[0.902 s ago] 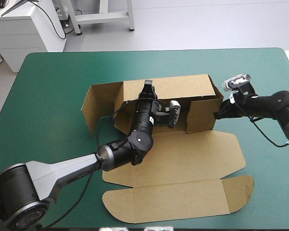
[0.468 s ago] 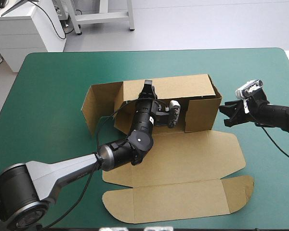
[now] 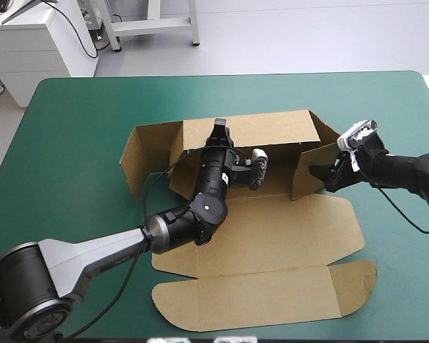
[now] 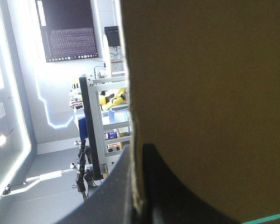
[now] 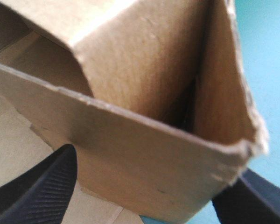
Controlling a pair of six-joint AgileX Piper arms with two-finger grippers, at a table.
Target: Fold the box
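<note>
Box (image 3: 272,236), long axis left-right, flat lid (image 3: 264,300) pointing toward robot

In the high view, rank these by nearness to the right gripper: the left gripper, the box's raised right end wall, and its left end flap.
1. right end wall: directly at the right gripper.
2. left gripper: on the far wall, farther left.
3. left end flap: farthest, at the opposite end.

Left wrist view: box (image 4: 210,93) sits close, a blurred brown field cut off on three sides. Right wrist view: right gripper (image 5: 144,189) has both black fingers cut off by the frame edge. High view: left arm (image 3: 200,207) covers part of the box floor.
</note>
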